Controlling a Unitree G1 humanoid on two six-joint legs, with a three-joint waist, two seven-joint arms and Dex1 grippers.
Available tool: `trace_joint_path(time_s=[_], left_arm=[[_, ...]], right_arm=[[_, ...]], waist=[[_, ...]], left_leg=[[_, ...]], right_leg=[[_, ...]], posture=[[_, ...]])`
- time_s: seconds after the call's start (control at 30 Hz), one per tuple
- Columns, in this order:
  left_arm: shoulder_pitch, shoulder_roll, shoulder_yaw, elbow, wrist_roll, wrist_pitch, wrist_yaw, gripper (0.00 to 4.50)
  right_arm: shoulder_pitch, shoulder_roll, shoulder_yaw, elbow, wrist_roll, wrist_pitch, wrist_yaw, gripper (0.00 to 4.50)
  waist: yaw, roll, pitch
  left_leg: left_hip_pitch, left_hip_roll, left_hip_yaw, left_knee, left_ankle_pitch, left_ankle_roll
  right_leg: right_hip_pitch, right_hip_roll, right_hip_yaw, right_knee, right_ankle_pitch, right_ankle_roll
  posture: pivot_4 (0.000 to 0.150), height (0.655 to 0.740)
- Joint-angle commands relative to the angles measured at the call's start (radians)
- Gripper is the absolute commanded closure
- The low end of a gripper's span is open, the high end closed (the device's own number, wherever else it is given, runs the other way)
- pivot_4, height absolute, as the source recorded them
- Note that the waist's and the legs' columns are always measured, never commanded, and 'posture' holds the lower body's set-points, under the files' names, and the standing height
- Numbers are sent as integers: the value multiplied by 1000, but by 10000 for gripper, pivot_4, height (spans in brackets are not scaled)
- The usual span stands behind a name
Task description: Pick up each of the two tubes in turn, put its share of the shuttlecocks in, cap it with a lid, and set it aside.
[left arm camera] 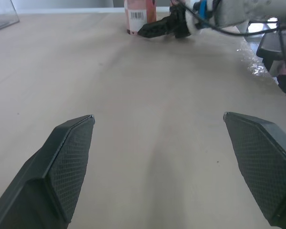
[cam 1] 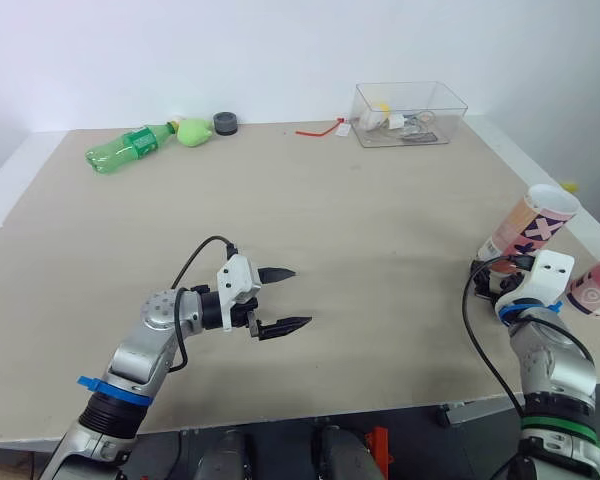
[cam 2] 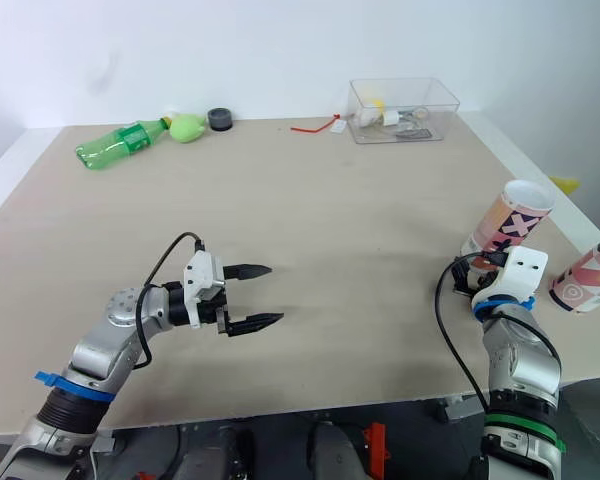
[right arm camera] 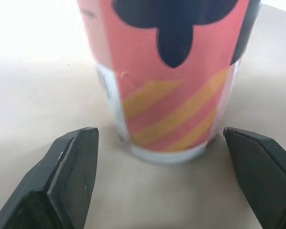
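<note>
The right jaws stand wide open, and the base of an upright pink-and-orange tube [right arm camera: 167, 71] sits just ahead of the gap, touching neither finger. The left jaws are open over bare worktop [cam 1: 360, 230], lower centre-left. A second tube [cam 1: 595, 287] stands at the far right. A green bottle [cam 1: 128, 147] lies upper left.

Beige table [cam 1: 310, 230] against white wall [cam 1: 280, 50]

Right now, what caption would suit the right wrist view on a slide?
Right fingers, open, aimed at the base of a patterned tube standing on the table.
</note>
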Motion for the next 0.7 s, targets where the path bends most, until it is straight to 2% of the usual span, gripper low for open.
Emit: trace_joint_path(time_s=[0.03,0.13,0.23,0.4,0.57,0.7], left_arm=[[-13,3,7,-10,3,-34,-6,0],[-12,3,9,1,4,-44,-4,0],[-13,6,14,25,9,-52,-2,0],[-23,8,26,58,11,-50,14,0],[-27,18,66,83,-5,-14,52,0],[-5,46,83,85,22,-13,75,0]], right_arm=[[47,-4,-17,-196,45,94,-10,334],[126,1,22,-360,70,174,10,334],[212,-21,87,-486,75,168,99,334],[320,-56,211,-549,52,-15,338,334],[242,-112,334,-469,83,-286,743,334],[100,-125,395,-344,98,-330,900,334]], waist=[[0,0,0],[1,0,0],[-1,0,0],[1,0,0],[-1,-2,1],[0,-5,2]], left_leg=[[0,0,0,0,0,0],[0,0,0,-1,0,0],[0,1,0,-2,0,0],[0,0,-1,-2,0,0],[0,0,-1,-1,0,0],[2,1,-2,0,0,0]], right_leg=[[0,0,0,0,0,0],[0,0,0,0,-1,-1],[-1,0,-1,0,-1,-1],[-1,0,-2,-1,-2,-1],[-1,0,-3,-1,-1,-1],[1,1,-4,-1,-1,-1]], posture=[[1500,7400],[1500,7400],[1500,7400],[1500,7400],[1500,7400],[1500,7400]])
